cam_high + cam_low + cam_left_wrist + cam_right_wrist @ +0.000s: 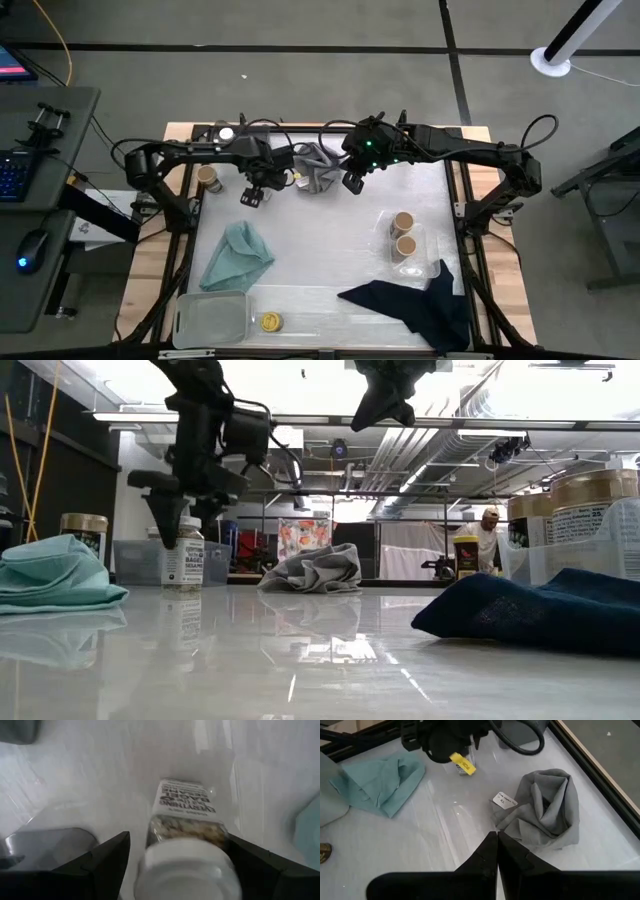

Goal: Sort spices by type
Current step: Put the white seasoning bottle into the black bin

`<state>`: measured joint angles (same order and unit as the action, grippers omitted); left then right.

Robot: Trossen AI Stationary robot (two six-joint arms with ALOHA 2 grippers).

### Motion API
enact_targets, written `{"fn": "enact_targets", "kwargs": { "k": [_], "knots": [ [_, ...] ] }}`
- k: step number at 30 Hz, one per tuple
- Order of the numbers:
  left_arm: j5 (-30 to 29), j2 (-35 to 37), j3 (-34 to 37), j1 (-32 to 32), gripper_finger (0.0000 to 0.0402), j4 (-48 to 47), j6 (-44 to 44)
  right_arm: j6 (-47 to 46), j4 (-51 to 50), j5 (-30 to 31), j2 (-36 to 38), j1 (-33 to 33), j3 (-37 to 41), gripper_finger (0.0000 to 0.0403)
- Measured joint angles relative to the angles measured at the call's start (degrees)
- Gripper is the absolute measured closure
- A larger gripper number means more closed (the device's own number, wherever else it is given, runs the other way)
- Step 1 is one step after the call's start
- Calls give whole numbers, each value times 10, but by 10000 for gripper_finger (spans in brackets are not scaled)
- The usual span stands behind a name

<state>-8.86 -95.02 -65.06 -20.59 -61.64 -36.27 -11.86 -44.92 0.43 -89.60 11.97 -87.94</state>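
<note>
A spice jar with a white cap (pixel 187 865) and a seed-filled body (pixel 183 560) stands upright on the table. My left gripper (pixel 255 192) (pixel 178 837) is open and hangs over it, a finger on either side of the cap. My right gripper (pixel 496 851) (pixel 352 181) is shut and hovers empty above the table beside the crumpled grey cloth (pixel 318 168). One tan-topped jar (pixel 207 177) stands at the far left. Two more tan-topped jars (pixel 404 233) sit in the clear tray (pixel 428 262). A yellow-capped jar (pixel 270 321) stands near the front edge. My left gripper comes at the jar's white cap (pixel 187 523) from above, pointing down. One finger (pixel 250 865) lies close against the cap's side, and the other (pixel 107 857) stands apart with a visible gap. Whether either finger touches the cap, I cannot tell.
A teal cloth (pixel 236 255) lies left of centre and a navy cloth (pixel 415 305) near the front right. A grey tray (pixel 210 318) sits at the front left corner. A white-capped object (pixel 227 131) stands at the back left. Bare white tabletop spreads across the middle.
</note>
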Motion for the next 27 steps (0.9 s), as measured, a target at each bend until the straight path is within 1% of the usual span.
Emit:
{"fn": "enact_targets", "kwargs": {
  "k": [3,5,7,10,11,16,19,22,24,27],
  "knots": [
    [3,-15,0,-1,117,1,-5,-1,-1,0,0,0,0,403],
    [3,-18,0,0,129,1,-12,-1,-1,0,0,0,0,403],
    [4,-17,0,0,156,1,-20,-1,-1,0,0,0,0,403],
    [4,-3,0,4,226,6,-27,-1,-1,0,0,0,0,403],
    [4,4,-1,4,238,7,-27,-1,-1,0,0,0,0,403],
    [1,64,-26,-13,236,12,-1,2,-1,0,0,0,0,403],
    [-27,117,-36,-49,236,38,10,3,-1,0,0,0,0,403],
    [-38,167,-37,-105,236,65,2,4,0,0,0,0,0,403],
    [-39,186,-37,-152,236,70,-7,5,2,0,0,0,0,403],
    [-41,186,-37,-223,236,69,-27,5,4,0,0,0,0,403]
  ]
}}
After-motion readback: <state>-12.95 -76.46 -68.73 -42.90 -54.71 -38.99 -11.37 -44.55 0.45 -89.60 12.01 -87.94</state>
